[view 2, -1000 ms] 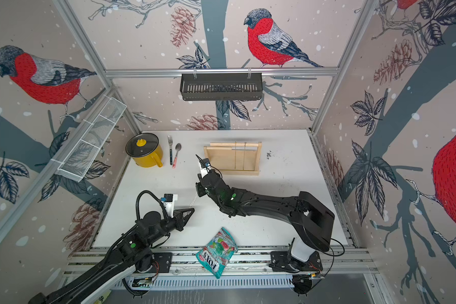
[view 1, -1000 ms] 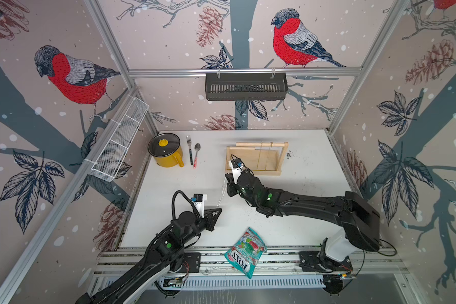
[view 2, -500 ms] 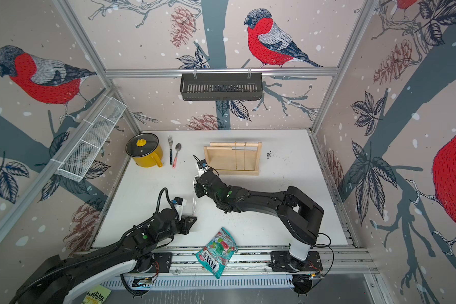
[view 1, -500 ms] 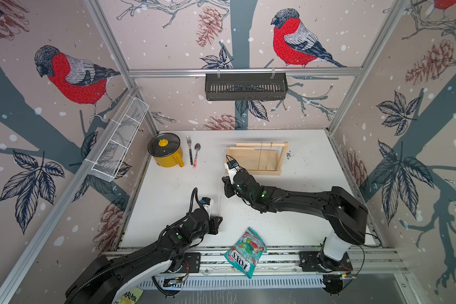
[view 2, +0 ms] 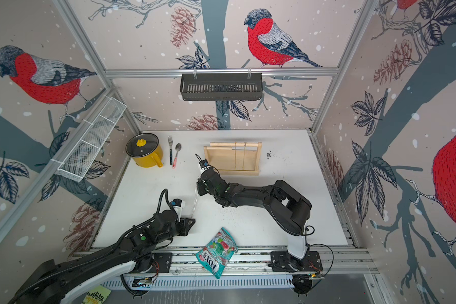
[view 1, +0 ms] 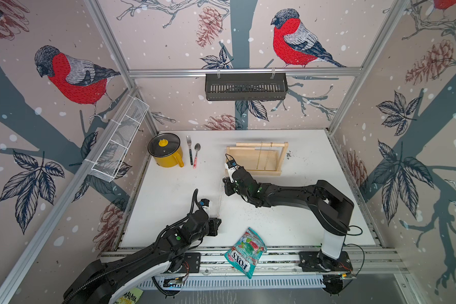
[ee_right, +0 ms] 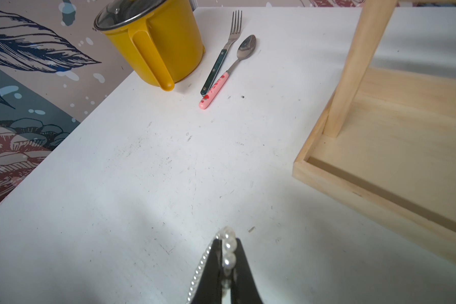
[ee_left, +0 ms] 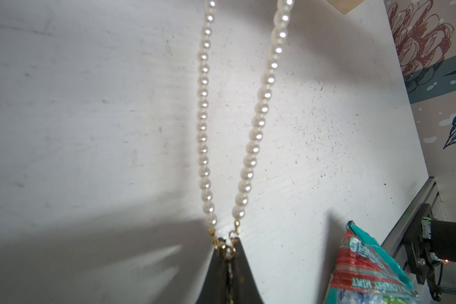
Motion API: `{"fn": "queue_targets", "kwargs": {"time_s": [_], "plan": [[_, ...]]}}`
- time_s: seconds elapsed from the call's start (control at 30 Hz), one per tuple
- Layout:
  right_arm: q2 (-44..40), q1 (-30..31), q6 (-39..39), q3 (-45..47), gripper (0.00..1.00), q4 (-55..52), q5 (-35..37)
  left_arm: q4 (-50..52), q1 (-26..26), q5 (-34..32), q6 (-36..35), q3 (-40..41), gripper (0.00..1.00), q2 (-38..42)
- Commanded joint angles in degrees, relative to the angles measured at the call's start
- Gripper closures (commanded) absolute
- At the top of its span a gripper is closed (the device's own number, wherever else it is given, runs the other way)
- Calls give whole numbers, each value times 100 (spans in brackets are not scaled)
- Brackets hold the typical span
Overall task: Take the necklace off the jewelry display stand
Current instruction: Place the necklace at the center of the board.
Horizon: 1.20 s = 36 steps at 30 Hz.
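Between the two arms, clear of the jewelry display stand [view 1: 253, 172]: one pearl necklace [view 1: 221, 200], stretched grip to grip, the left arm lower than a second before. Left gripper [view 1: 218, 220] pinched the clasp end, right gripper [view 1: 226, 184] the pearls. Removal judged done. White table [view 1: 287, 210], scuffed; two thin chains [view 1: 259, 155] on the dowel [view 1: 248, 144]; bird-print walls [view 1: 169, 39].

— Any lettering?
— "FOXS" on the teal sweet bag [view 1: 245, 250], at the worktop's [view 1: 169, 189] six o'clock edge; the left wrist view shows "CHERRY MINT" on it, upside down.
— Else?
— "HIMALAYA" on a yellow packet [view 2: 95, 297], seven o'clock.
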<state>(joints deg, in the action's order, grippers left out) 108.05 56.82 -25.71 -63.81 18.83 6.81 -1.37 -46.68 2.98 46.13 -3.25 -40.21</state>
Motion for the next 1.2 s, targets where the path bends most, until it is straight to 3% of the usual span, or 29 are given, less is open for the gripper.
{"fn": "queue_targets", "kwargs": {"time_s": [0.0,0.4,1.17], "plan": [[155,-38,-92,-121,100,338,-159,295,-8,0,218,30,100,-27],[649,-150,-145,-178,100,515,-366,220,-96,-17,323,-193,100,-921],[1419,-361,-268,-312,95,755,-671,148,-149,57,344,-407,100,-1635]]}}
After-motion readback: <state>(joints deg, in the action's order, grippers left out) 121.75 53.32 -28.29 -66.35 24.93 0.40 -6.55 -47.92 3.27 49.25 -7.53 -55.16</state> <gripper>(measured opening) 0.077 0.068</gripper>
